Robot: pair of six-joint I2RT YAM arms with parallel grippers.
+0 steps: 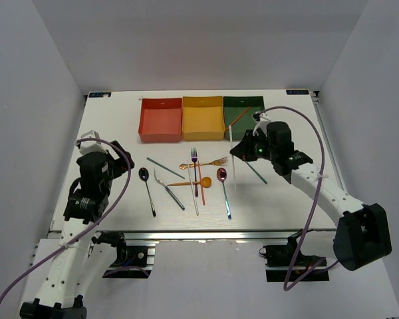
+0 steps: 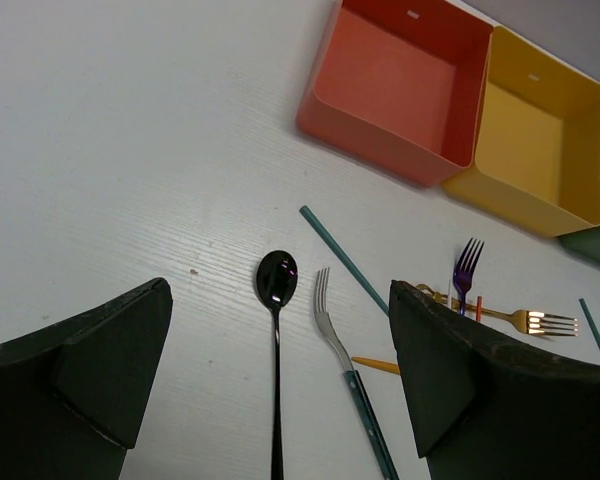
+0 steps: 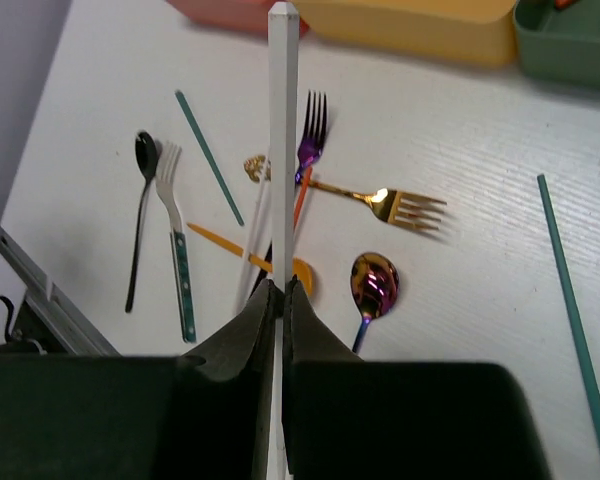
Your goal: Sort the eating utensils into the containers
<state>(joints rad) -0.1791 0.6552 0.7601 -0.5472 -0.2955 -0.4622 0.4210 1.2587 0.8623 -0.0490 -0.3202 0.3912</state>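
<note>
The right claw [image 3: 279, 288] is shut tight on a thin white chopstick [image 3: 282, 120]. The chopstick is pinched between the fingertips, with a long length jutting ahead of them and a shorter length trailing back under the wrist. It appears to be held clear of the white table [image 1: 120, 133], though this cannot be confirmed.

So narrow a grip on a smooth stick is judged risky. The stick could be swivelled in the jaws, or lost altogether, if its free end were caught on anything.

Directly beneath the claw the utensils are crowded. An orange spoon [image 3: 220, 248], a purple-iridescent spoon [image 3: 373, 282], a gold fork [image 3: 395, 207] and a purple fork [image 3: 310, 125] lie crossed or nearly touching, and could be dragged about by a low pass. To the claw's right a teal chopstick [image 3: 570, 300] lies alone. To its left a silver fork with a teal handle [image 3: 175, 230] and a black spoon [image 3: 140, 215] are seen side by side.

Beyond the claw three square open boxes are set in a row: a red-orange box [image 1: 161, 121], a yellow box [image 1: 203, 119] and a dark green box [image 1: 253, 106]. An orange chopstick [image 1: 238, 118] is lying inside the green box. It is judged the likeliest obstacle, since it could be knocked out by the incoming stick. The box wall could also be struck if the approach were too low.

The left claw [image 2: 280, 300] is spread fully wide with nothing held, poised above the black spoon and well apart from the right claw.
</note>
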